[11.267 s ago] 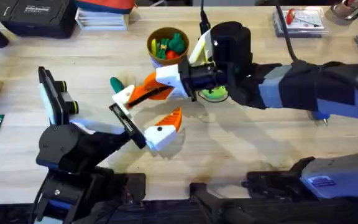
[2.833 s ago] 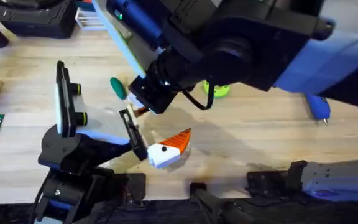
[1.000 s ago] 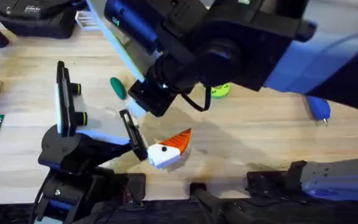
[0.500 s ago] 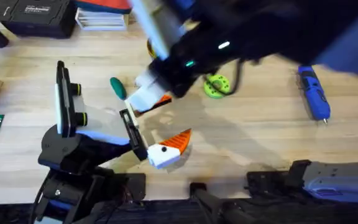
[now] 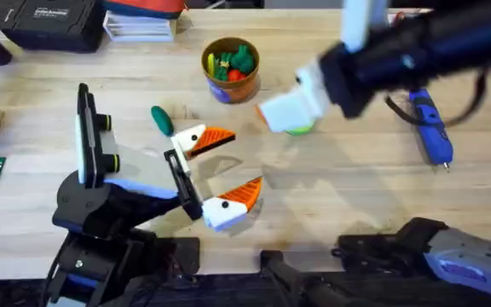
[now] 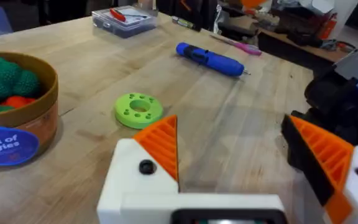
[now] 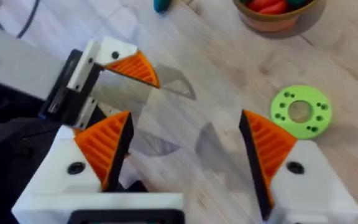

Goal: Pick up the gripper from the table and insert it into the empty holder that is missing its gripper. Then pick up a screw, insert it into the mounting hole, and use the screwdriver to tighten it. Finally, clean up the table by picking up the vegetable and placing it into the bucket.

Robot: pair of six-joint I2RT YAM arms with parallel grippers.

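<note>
now the left pincer (image 5: 216,170) rests low over the worktop (image 5: 348,188) with its fingers apart, holding nothing. both its white mounts carry an orange tip; the fingertip (image 5: 214,137) sits in the holder (image 5: 189,139) on the farther jaw. the right pincer (image 7: 185,149) hangs above the green disc (image 7: 301,111), its jaws spread wide and empty. the vegetable (image 5: 161,119) lies on the wood just beside the holder. the bucket (image 5: 230,68) stands farther back with toy foods inside. the screwdriver (image 5: 429,130) lies at the right side, well apart.
</note>
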